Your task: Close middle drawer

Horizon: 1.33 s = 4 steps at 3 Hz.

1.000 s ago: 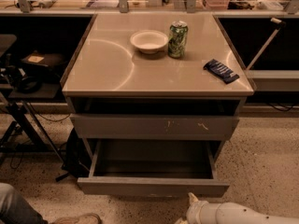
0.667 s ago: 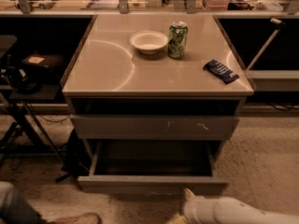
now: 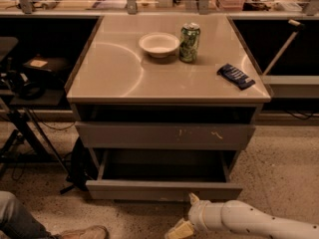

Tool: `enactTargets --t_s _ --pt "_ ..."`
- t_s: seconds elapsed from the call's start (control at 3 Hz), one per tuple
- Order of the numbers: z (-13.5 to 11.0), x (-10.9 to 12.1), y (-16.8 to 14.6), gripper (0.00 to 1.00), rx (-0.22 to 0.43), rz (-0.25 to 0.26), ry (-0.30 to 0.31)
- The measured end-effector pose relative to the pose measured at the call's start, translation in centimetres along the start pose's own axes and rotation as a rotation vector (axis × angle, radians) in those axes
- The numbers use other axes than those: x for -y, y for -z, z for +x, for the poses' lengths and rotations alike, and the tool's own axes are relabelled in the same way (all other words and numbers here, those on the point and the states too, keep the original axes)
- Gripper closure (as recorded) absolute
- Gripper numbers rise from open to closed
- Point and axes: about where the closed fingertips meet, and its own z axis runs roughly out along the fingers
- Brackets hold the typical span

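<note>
The middle drawer (image 3: 164, 189) is pulled out at the bottom of the table, with a plain grey front and a smooth grey interior (image 3: 164, 166). Above it sits a grey drawer front with pale scratch marks (image 3: 164, 135), pushed in. My gripper (image 3: 182, 215) is low at the frame's bottom, just in front of the open drawer's front panel, right of its middle. Its fingers are spread and hold nothing. One fingertip (image 3: 192, 198) nearly touches the panel's lower edge. The white arm (image 3: 259, 223) comes in from the right.
On the tabletop (image 3: 109, 73) stand a white bowl (image 3: 159, 44), a green can (image 3: 189, 42) and a dark blue snack bag (image 3: 236, 75). A person's leg and shoe (image 3: 75, 232) are at the bottom left. A stand with cables (image 3: 25, 128) is on the left.
My gripper has moved left toward the open drawer's front panel. The drawer has moved in a little.
</note>
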Motion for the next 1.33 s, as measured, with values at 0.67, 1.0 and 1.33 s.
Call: enactTargets --t_s 0.67,1.0,1.33 --pt "-6.6 0.2 -1.8 0.0 0.068 -0.034 0.074" --pt "-9.3 0.1 -2.4 0.0 0.095 -0.046 0.102" --pt "-17.6 0.0 -4.0 0.0 0.168 -0.078 0.183"
